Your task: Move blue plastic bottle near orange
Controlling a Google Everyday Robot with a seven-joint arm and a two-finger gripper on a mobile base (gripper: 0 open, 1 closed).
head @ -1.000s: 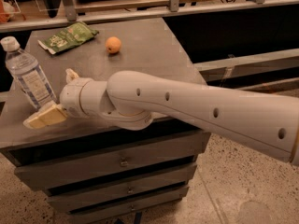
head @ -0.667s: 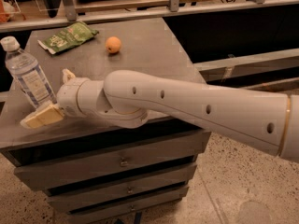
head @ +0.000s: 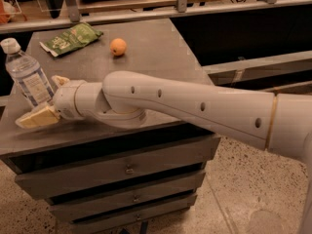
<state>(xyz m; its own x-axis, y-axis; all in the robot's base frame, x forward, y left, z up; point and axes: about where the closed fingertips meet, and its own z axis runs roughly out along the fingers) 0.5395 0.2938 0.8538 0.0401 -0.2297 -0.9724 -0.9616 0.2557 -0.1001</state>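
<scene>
The blue plastic bottle (head: 25, 73) stands upright at the left edge of the grey cabinet top (head: 156, 52); it is clear, with a white cap and a printed label. The orange (head: 118, 47) lies toward the back middle of the top, well to the right of the bottle. My gripper (head: 48, 99) is at the bottle's lower part and open. One cream finger (head: 36, 116) is in front of the bottle and the other (head: 59, 80) is behind it. My white arm reaches in from the right across the front of the top.
A flat green snack bag (head: 70, 38) lies at the back left, between bottle and orange. The cabinet has several drawers (head: 129, 169) below. A rail and shelving (head: 195, 4) run behind it. Speckled floor (head: 243, 189) lies to the right.
My gripper has shifted slightly left and further in around the bottle's base. The bottle, orange and bag have not moved.
</scene>
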